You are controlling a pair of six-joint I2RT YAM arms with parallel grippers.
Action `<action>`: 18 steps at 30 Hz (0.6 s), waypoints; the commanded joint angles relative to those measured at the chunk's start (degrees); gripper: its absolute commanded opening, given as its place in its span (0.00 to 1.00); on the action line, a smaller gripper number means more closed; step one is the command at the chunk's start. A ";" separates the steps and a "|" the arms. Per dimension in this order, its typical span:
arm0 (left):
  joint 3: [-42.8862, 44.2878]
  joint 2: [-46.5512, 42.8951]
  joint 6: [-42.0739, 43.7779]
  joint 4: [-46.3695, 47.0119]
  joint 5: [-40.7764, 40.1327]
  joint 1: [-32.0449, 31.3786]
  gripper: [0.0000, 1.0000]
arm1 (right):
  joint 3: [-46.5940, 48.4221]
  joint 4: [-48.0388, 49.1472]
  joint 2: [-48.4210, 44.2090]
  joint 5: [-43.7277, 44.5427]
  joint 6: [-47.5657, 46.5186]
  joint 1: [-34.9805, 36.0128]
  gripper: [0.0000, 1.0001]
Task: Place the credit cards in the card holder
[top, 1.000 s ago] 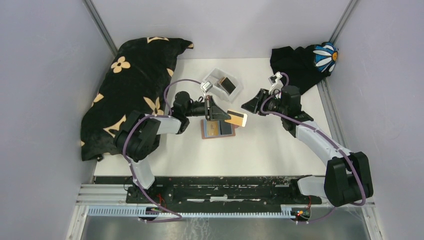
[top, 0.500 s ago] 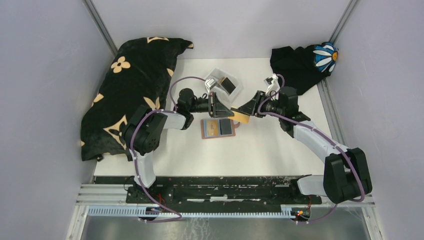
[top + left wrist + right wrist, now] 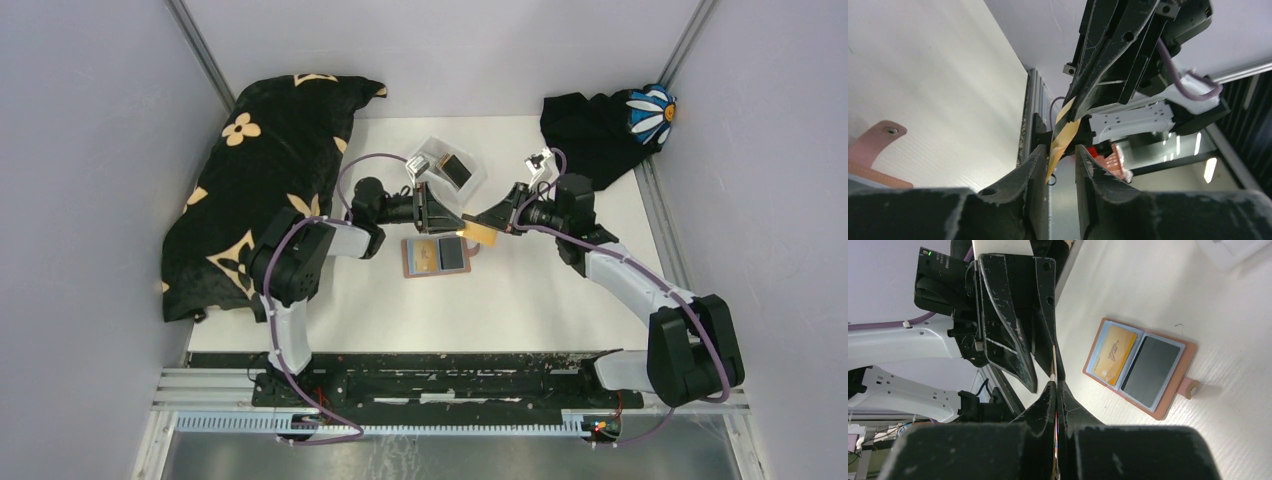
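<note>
Danger first, from the left. The left gripper (image 3: 443,212) stands released, its fingers (image 3: 1034,167) parted either side of the airborne gold card (image 3: 480,234) without pinching it. They flank it closely, so I judge a careless sideways pull-away could snag the card and twist it loose. That card hangs in mid-air between the two arms, above the table and just beyond the far right corner of the card holder (image 3: 1175,380). The right gripper (image 3: 1055,385) is clenched on its other end, so the whole weight sits on one thin pinch; a shallow bite could let the card pivot or slide out once the arm swings. The holder lies open and loose on the table (image 3: 560,300); pushing a card in at a poor angle may shove the holder along rather than seat the card. Both slots I can see already look filled, so the newcomer could jam against a card already in there.

Counted left to right:
- one black flower-print cloth (image 3: 260,170);
- one left arm;
- one clear tray (image 3: 432,148) with one dark thing (image 3: 455,167) in it, probably a card, though it is small from here;
- one card holder with one slotted gold card (image 3: 1115,355) and one slotted dark card (image 3: 1148,370);
- one airborne gold card;
- one right arm;
- one black daisy cloth (image 3: 600,125);
- that makes four cards, if the tray's is one.
</note>
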 commanded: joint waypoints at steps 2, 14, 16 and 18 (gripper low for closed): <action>-5.14 0.92 -14.22 20.86 -8.06 3.46 0.43 | -2.61 6.47 -0.95 3.25 2.35 -0.01 0.01; -16.76 1.80 -16.05 33.77 -23.94 0.46 0.57 | -7.17 21.74 -1.62 22.16 9.18 7.53 0.01; -18.02 1.40 -14.65 33.18 -26.02 -0.02 0.59 | -7.32 24.12 -0.43 27.21 10.35 9.91 0.01; -18.42 1.08 -13.58 32.34 -27.63 -0.48 0.61 | -7.17 25.94 0.98 30.29 11.39 11.56 0.01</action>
